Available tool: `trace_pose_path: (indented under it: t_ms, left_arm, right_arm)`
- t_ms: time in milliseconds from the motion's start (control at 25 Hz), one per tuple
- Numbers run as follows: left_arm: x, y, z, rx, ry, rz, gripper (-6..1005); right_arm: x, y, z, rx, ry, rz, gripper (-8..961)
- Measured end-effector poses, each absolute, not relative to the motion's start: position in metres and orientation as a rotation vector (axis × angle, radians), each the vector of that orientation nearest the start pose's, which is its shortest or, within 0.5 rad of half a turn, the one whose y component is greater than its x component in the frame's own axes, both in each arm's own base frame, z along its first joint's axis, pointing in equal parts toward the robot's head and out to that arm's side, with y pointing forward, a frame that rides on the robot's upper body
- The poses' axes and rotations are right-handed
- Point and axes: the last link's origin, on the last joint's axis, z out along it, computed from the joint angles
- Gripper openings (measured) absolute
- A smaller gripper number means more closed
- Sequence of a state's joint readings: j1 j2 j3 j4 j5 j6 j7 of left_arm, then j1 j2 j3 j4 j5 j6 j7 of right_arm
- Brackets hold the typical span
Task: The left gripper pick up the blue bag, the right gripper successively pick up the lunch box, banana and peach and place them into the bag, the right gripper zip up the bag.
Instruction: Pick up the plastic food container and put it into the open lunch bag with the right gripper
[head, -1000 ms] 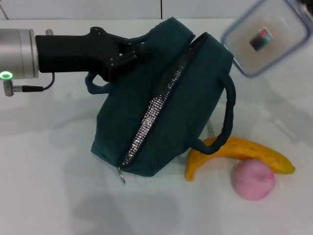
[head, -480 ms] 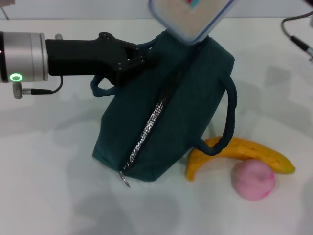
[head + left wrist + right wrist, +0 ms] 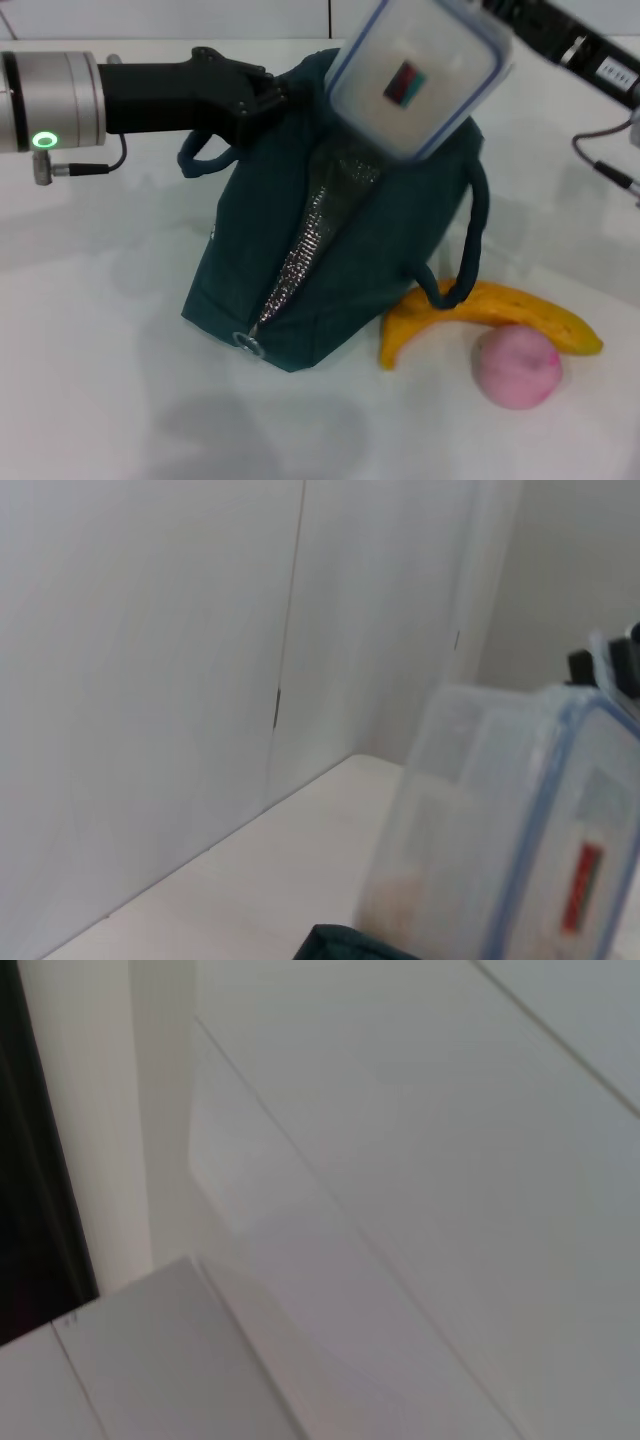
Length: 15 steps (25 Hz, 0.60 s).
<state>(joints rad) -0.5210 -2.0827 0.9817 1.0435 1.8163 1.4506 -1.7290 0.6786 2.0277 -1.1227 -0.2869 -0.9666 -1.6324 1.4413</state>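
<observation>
Step in hand: first placement, judged. The clear rectangular plastic lunch box with the blue-rimmed lid [image 3: 418,78] hangs tilted in the air over the open top of the large dark teal-blue fabric bag [image 3: 330,250]; not yet inside.

Left tool: the black angular two-finger left tool [image 3: 262,97] is clamped on the bag's upper edge beside one rolled handle, holding that side up off the white worktop [image 3: 100,380].

Right tool: the black right arm reaches in from the upper right corner to the box; its fingers are out of view past the picture's top edge, so I cannot tell how they stand.

Bag opening: zipper parted, silver foil lining showing; metal ring pull at the low end near the worktop.

Waiting items: curved yellow banana with brown patches [image 3: 500,312] and pink round peach [image 3: 516,366] lie on the worktop just beside the bag, touching each other.

Next move, judged: lower the box through the parted zipper; the gap looks narrow against the box, so the box needs aligning lengthwise with it.

Labels and writing: small pink-and-green label on the box lid, text unreadable. White label on the right arm, unreadable. No brand legible.
</observation>
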Motion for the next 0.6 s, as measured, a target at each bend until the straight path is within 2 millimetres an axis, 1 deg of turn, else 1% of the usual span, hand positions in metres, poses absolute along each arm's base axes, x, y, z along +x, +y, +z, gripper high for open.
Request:
trace_pose_path:
  t_ms: [240,400,520,600]
  left_arm:
    - [-0.183,0.370,0.028,-2.703,-0.516,-0.682,42]
    - [-0.183,0.370,0.028,-2.702,-0.512,-0.681,41]
    - [-0.183,0.371,0.028,-2.702,-0.506,-0.680,41]
    - [-0.183,0.371,0.028,-2.701,-0.502,-0.679,40]
  right_arm:
    - [0.175,0.356,-0.010,-2.476,0.887,1.595,96]
    - [0.180,0.359,-0.025,-2.522,0.967,1.450,95]
    - [0.181,0.362,-0.031,-2.564,0.959,1.360,128]
    - [0.177,0.363,-0.033,-2.599,0.925,1.320,150]
